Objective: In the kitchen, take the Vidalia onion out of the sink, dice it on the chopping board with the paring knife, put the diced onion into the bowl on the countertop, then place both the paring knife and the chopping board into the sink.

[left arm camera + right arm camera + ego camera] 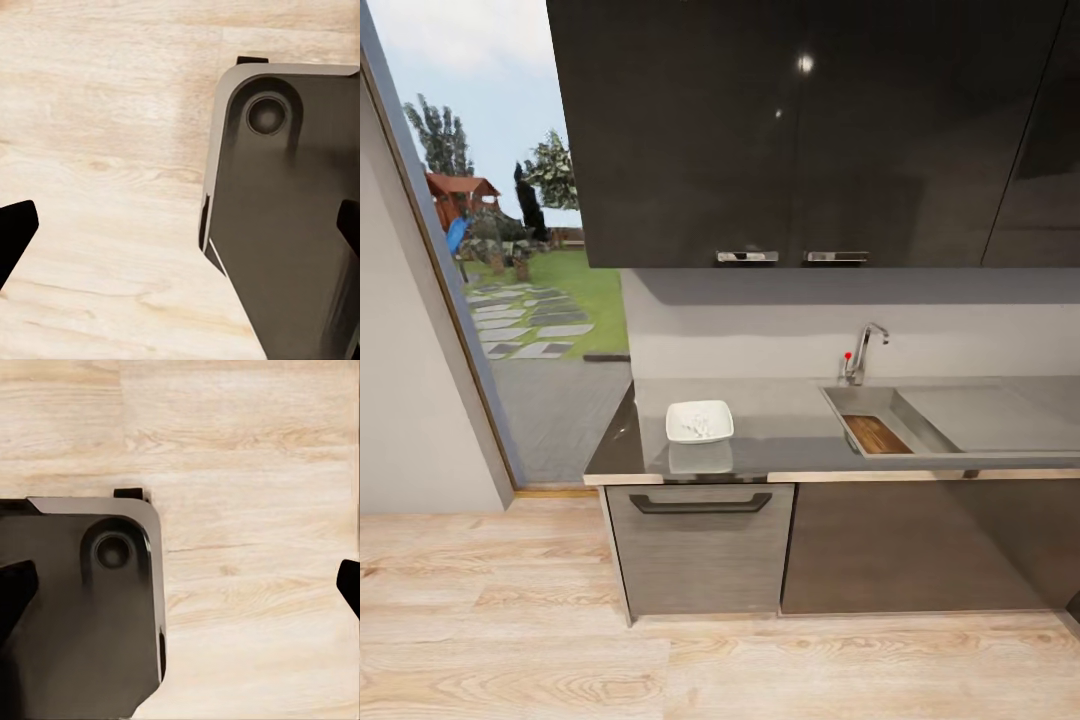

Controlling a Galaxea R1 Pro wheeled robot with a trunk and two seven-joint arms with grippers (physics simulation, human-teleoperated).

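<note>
On the grey countertop [785, 425] stands the white square bowl [699, 421], holding small pale bits. To its right lies the steel sink [842, 402] with its chrome tap [865, 350] and red knob [848, 355]. The brown chopping board [877, 434] lies inside the basin. The paring knife is hidden or out of view. My left gripper [180, 232] hangs open over the wooden floor, its dark fingertips [15, 232] far apart. My right gripper [180, 589] is open too, with nothing between its fingertips [349, 585].
Dark wall cabinets [800, 130] hang above the counter, and a drawer with a black handle [700, 503] sits under the bowl. A glass door to a garden [530, 300] is at the left. Light wood floor [660, 660] separates me from the counter. My dark base [292, 225] [75, 607] shows below both grippers.
</note>
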